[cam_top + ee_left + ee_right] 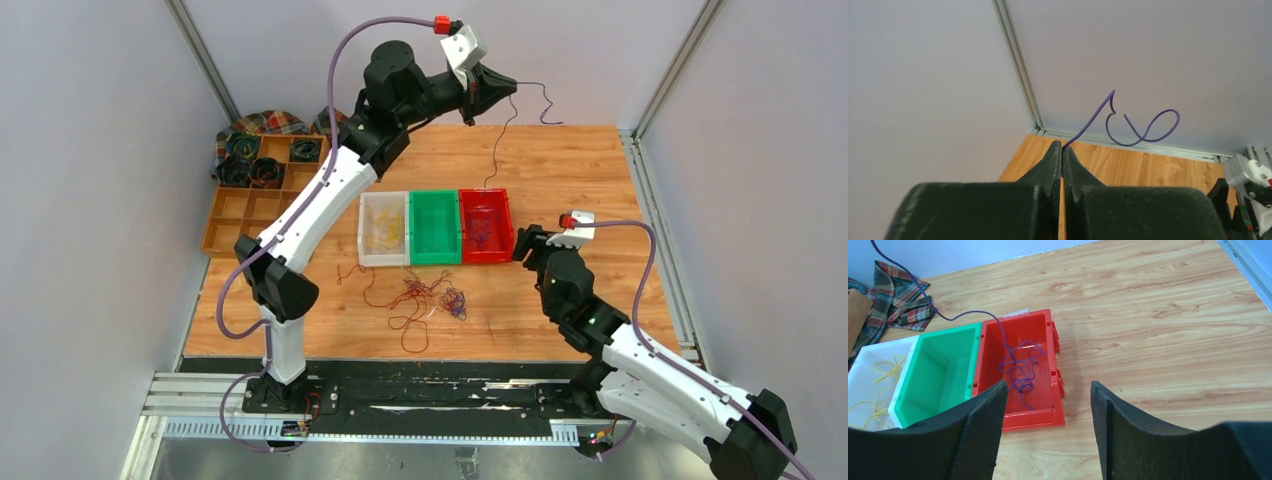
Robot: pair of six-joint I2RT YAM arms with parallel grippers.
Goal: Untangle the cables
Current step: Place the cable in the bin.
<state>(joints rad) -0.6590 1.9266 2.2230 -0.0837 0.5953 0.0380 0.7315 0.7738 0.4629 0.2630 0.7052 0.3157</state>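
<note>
The left gripper (1063,150), raised high over the back of the table (580,170), is pinched fully closed on one purple wire (1143,137). The wire's free end curls past the tips and the rest hangs down into the red bin (488,257). The right gripper (1048,385) hovers just right of that bin, jaws spread wide and holding nothing. The tangle of cables (425,297) lies on the wood in front of the bins, its fine strands too thin to trace singly. From left to right, the white bin (385,261) holds yellow wires (385,232), then comes a green bin (434,228), and the red bin holds purple wires (481,228).

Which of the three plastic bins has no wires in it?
The green plastic bin, in the middle; white bin holds yellow wires, red bin purple wires.
</note>
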